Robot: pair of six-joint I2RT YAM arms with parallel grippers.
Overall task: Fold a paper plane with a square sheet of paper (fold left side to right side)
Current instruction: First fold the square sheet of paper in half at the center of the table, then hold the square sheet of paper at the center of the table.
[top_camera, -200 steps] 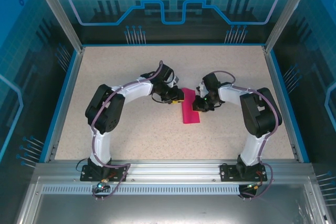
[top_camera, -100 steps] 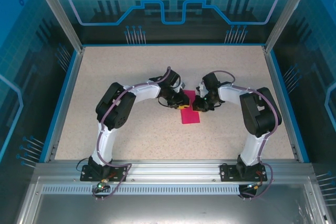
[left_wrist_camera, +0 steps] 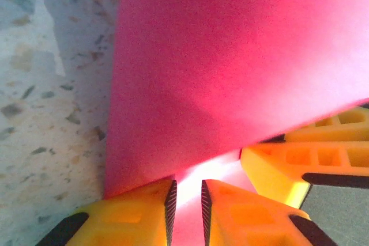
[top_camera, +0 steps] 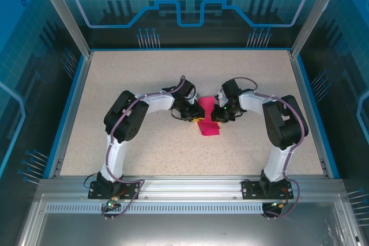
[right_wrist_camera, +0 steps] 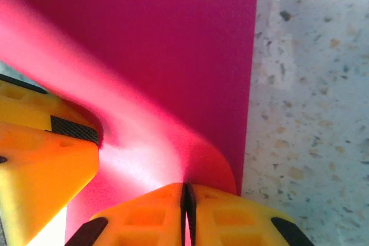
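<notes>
The square sheet of paper (top_camera: pixel 209 130) lies mid-table between both grippers, magenta-pink and partly lifted into a curl. My left gripper (top_camera: pixel 197 118) rests at its left side. In the left wrist view the left gripper (left_wrist_camera: pixel 188 200) has its jaws a narrow gap apart over the paper (left_wrist_camera: pixel 230 56), with nothing pinched between them. My right gripper (top_camera: pixel 216 116) is at the sheet's right side. In the right wrist view the right gripper (right_wrist_camera: pixel 185 200) is shut on the curled-up paper (right_wrist_camera: pixel 173 38). The other arm's yellow fingers (right_wrist_camera: pixel 40 159) stand close by at the left.
The speckled beige tabletop (top_camera: pixel 144 79) is bounded by a blue rim (top_camera: pixel 72 108) and aluminium posts (top_camera: pixel 63 12). Bare table (right_wrist_camera: pixel 311 84) lies right of the sheet, and more of it (left_wrist_camera: pixel 52 113) to the left.
The left arm has swung inward and its gripper has moved down onto the sheet's left part. The right gripper has held its place, shut on the paper.
</notes>
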